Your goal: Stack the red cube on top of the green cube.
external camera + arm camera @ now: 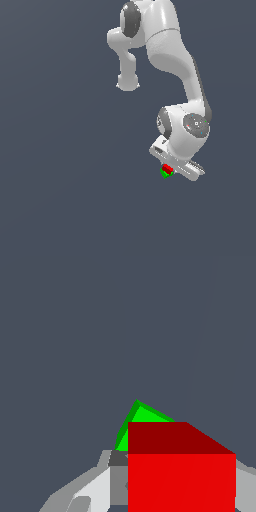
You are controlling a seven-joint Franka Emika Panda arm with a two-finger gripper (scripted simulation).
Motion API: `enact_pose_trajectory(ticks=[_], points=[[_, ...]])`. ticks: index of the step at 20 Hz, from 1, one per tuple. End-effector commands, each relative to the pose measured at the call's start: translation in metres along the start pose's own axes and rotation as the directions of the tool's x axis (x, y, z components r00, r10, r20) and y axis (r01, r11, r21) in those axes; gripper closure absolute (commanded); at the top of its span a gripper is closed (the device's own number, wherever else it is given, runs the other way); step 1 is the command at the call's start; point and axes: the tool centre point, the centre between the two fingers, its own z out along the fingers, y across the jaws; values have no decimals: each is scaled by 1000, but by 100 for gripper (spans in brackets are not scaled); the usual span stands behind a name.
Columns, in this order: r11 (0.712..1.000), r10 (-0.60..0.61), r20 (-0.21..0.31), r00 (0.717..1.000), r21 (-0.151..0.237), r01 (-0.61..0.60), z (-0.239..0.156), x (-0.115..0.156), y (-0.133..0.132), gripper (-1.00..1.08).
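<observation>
exterior view: hand low over worktop, red cube on or just above green cube, lined up for stacking | wrist view: red cube between fingers, apparently gripped; green cube peeks out beyond

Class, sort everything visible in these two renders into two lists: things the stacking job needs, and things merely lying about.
Belongs to the job:
- red cube
- green cube, partly hidden behind the red cube
- end effector, right at the cubes; whether it is gripping the red one is unclear

Lying about:
- nothing else is visible, only the plain grey floor
</observation>
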Motion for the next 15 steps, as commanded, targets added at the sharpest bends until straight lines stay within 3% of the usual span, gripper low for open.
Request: enact_pose_trajectory(ticks=[1, 5, 6, 15], points=[[1000, 0, -1, 1000, 1, 0, 1, 2, -3, 108], [1000, 0, -1, 1000, 1, 0, 1, 4, -4, 108], [1000, 0, -1, 1000, 1, 0, 1, 4, -4, -92], [1000, 0, -1, 1000, 1, 0, 1, 4, -4, -92]])
